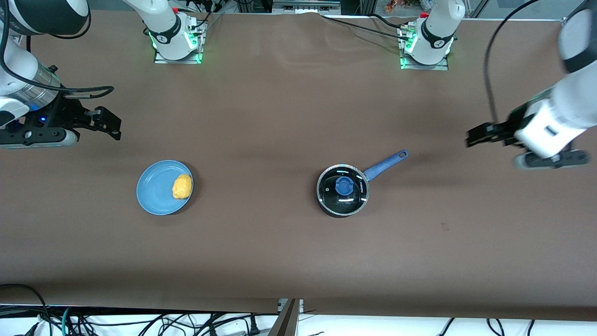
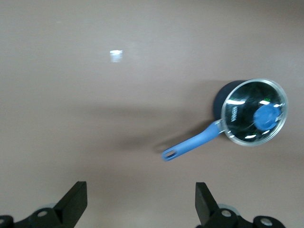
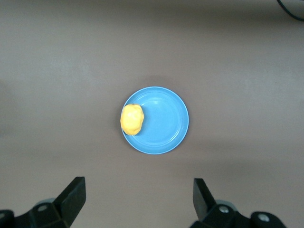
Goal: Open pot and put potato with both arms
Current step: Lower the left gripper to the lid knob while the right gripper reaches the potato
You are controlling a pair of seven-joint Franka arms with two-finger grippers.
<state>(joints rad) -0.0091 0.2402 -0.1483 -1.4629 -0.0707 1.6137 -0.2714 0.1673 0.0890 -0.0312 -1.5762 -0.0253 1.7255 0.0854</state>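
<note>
Glossy glass lid [image 1: 343,189] on black pot [image 2: 219,99]; smooth glossy plate [image 1: 156,191]; matt brown table [image 1: 280,116].

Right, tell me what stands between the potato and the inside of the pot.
The glass lid sits shut on the pot, so it blocks the potato, which lies on the blue plate toward the right arm's end. The bare table between them holds nothing else. Both grippers are open and holding nothing.
</note>
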